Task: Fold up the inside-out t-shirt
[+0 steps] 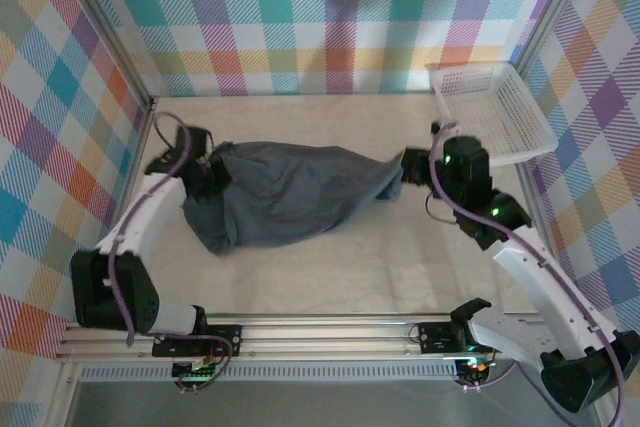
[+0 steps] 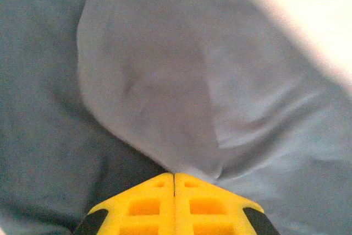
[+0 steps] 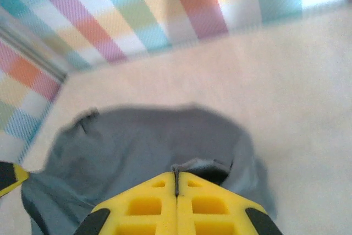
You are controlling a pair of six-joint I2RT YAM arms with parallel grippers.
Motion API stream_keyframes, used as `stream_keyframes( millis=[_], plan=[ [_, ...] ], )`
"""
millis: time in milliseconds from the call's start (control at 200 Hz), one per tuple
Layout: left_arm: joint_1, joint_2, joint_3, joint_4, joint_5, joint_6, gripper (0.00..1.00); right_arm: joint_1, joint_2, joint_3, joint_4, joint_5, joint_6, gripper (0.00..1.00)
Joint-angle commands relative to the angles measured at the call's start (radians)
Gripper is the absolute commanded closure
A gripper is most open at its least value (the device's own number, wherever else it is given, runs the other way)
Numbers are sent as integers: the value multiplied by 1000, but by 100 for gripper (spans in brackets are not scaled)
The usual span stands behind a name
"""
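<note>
The inside-out t-shirt (image 1: 290, 197) is held up unfolded over the middle of the table (image 1: 330, 277). Its left end is being pinched by the left jaws, which are pressed together on the cloth, and its right end is being pinched likewise by the right jaws. The step in hand is judged to be spreading. Next, the cloth is likely needing to be drawn taut and laid flat before any fold.

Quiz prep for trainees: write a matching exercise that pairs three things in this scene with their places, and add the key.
Things:
1. dark slate-grey cotton t-shirt
2. white plastic mesh basket
3. pastel checked cloth wall

Places:
a. far right corner
b. standing along the edges
c. held up over the middle

Pairs: 1-c, 2-a, 3-b
</note>
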Motion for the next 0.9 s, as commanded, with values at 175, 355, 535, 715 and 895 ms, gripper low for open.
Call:
stream_keyframes(
  millis=[175,355,535,715,895],
  plan=[
    [17,-130,797,-213,-176,124,100,-4,200,651,196,200,-315,100],
    [17,-201,876,-181,-226,102,100,-4,280,883,230,180,-419,100],
    [17,-269,909,-125,-303,94,100,-3,327,1058,259,125,-504,100],
    [17,-292,955,-96,-342,97,100,-3,344,1190,244,41,-541,100],
    [16,-216,901,-103,-341,88,100,-4,434,1289,131,83,-603,100]
  ],
)
